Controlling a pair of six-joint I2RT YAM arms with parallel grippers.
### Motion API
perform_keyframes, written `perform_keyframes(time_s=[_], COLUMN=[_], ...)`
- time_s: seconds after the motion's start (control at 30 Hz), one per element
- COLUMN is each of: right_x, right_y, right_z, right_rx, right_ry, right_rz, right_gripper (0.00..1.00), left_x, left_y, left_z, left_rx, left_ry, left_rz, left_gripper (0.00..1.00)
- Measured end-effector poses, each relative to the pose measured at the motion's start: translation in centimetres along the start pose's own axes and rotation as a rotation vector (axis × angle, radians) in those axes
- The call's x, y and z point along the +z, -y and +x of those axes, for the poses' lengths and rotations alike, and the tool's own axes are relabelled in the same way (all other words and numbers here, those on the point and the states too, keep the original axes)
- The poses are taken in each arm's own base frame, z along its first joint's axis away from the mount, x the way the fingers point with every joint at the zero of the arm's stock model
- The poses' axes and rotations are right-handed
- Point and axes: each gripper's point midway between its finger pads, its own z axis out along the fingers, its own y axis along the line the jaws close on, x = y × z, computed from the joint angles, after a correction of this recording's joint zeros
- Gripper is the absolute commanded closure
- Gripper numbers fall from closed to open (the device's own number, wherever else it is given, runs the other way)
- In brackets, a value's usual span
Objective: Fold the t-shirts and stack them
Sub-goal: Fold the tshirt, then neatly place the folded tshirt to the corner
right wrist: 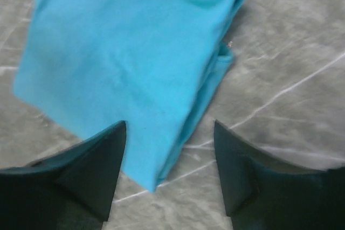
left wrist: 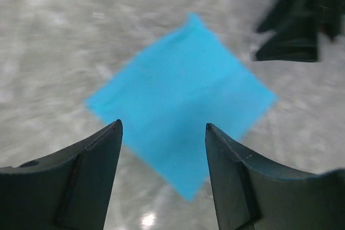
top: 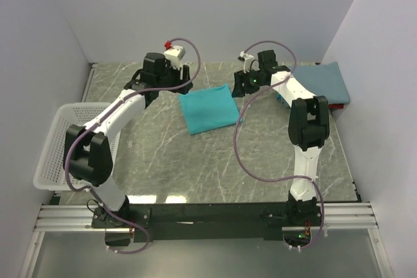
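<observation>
Top external view: more than two folded t-shirts are counted. The teal t-shirt (top: 208, 109) is laid flat mid-frame, between the grippers, with its long axis roughly left-right and its right end tilted up-frame. The slate-blue t-shirt (top: 324, 81) is noted upper right, well apart. The left gripper (left wrist: 163, 133) and right gripper (right wrist: 170, 127) are spread wide, with nothing gripped. One mesh basket (top: 52, 151) is noted at far left.

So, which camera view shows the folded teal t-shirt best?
The right wrist view: the teal t-shirt fills much of the frame, close enough to show its stacked layers along one edge. The top view shows the whole teal t-shirt, but small. The left wrist view shows it whole, but blurred.
</observation>
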Motion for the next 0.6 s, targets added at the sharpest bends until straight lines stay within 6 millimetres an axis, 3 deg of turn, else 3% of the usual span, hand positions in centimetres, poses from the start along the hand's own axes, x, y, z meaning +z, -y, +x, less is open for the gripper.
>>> perform_keyframes(time_s=[0.03,0.1,0.2,0.4,0.47,0.6], right_x=[-0.1,0.1,1.0,4.5,4.6,4.9], right_y=[-0.2,-0.4,-0.2,1.8,2.1,2.5], right_z=[0.4,0.7,1.4,3.7,3.1,3.0], right_rx=[0.048,0.115,0.207,0.406,0.434,0.487], right_ry=[-0.006,-0.011,-0.035,-0.103,-0.096,-0.103], right_rz=[-0.024,-0.049,-0.052,0.006,0.026,0.042], right_gripper=[0.17,0.15,0.15,0.16,0.17,0.19], left_x=[0.1,0.8,2.5,6.5,7.2,7.3], left_y=[1.4,3.2,4.8,5.7,5.8,6.1], left_z=[0.1,1.5,5.3,13.1,15.2,16.2], left_rx=[-0.023,-0.071,-0.159,-0.321,-0.356,-0.369], left_ry=[-0.004,-0.036,-0.138,-0.347,-0.400,-0.431], left_rz=[0.069,0.165,0.258,0.334,0.339,0.337], left_gripper=[0.33,0.37,0.44,0.50,0.51,0.54])
